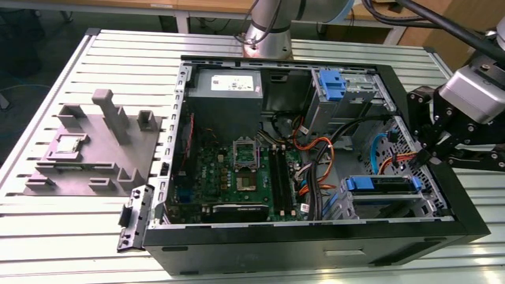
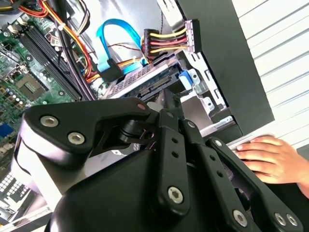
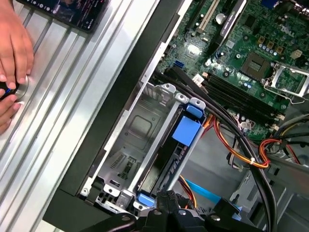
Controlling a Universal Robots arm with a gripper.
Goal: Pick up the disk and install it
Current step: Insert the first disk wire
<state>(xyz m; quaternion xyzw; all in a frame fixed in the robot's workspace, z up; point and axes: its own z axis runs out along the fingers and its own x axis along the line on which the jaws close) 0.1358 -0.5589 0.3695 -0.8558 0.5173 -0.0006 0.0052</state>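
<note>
on the slotted table (image 1: 94,53), lying open: the black computer case (image 1: 442,195), with motherboard (image 1: 236,171), grey power supply (image 1: 225,86) and a grey fixture plate (image 1: 87,148) set beside it at the exterior view's left.

judging progress: looks close to the end. found low in the drive cage at the case's corner on the exterior view's right: the disk (image 1: 377,184), blue bracket uppermost, apparently slid into its bay rather than carried. seated fully or not, hard to say; no data or power plug seen joined to it. a second blue carrier (image 1: 332,83) up in the far bay, apart from the work.

hanging over the case wall just beside that cage: the gripper (image 1: 426,158), near the disk, with no contact shown. open or clenched: clenched, and nothing made out in its grasp.

by view: exterior view for the whole layout, both carriers and the fixture. first wrist view for a look straight down the cage, the disk (image 3: 186,130) with its blue tab against the metal bay wall, and an empty bay beside it. second wrist view for the disk's connector end (image 2: 145,82), the blue flat cable (image 2: 108,48) and the bundled power plug (image 2: 169,41) loose nearby. in both wrist views, a person's hand (image 2: 270,157) resting on the table outside the case.
</note>
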